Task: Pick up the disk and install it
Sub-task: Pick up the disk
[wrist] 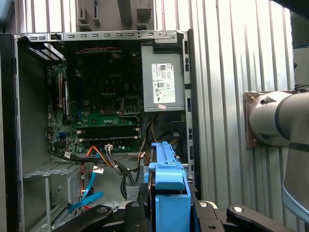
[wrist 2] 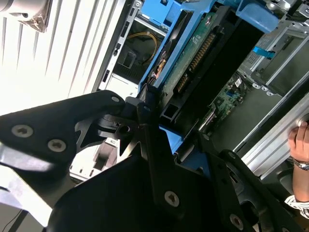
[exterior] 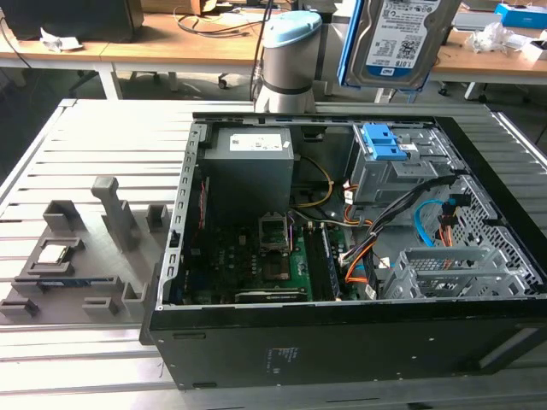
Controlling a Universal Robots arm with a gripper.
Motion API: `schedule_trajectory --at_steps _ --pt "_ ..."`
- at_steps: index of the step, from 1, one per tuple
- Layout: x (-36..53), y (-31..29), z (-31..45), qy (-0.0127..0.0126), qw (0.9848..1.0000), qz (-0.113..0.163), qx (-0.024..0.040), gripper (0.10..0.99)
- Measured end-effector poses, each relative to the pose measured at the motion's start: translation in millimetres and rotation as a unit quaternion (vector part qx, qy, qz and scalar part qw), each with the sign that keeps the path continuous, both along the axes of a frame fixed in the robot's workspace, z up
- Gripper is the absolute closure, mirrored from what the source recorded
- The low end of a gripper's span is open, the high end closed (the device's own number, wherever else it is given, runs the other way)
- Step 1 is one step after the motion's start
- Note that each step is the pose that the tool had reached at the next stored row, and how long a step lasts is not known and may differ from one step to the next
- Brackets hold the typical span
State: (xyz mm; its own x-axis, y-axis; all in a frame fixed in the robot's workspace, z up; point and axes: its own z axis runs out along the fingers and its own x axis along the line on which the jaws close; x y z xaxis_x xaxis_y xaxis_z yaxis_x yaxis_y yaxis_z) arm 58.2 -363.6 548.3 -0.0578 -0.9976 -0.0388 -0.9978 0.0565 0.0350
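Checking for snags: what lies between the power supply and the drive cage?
Yellow and black cables run there, seen in the exterior view.

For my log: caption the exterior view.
Flat silver-grey disk in blue plastic frame hangs above the open black computer case.

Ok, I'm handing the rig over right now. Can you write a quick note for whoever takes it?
Gripper: shut on the disk, clamped on its blue carrier frame.
Disk: held in the air, clear of the open computer case and its drive cage.
Done: pickup.
Left: the install; the disk is not in the case yet.
Note: a person's hand is at the table beside the case.
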Motion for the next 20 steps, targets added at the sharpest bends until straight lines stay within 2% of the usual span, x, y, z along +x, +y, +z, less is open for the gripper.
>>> schedule_trajectory --at_steps 5,13,16,20 --pt "-0.1 -7.3 -1.5 0.0000 1.0000 0.000 -0.0001 0.718" --pt "-0.7 -25.4 -3.5 0.0000 1.0000 0.000 -0.0001 0.718" --pt "-0.9 -38.1 -4.5 0.0000 1.0000 0.000 -0.0005 0.718" --pt "-0.9 -50.3 -5.5 0.0000 1.0000 0.000 -0.0009 0.718"
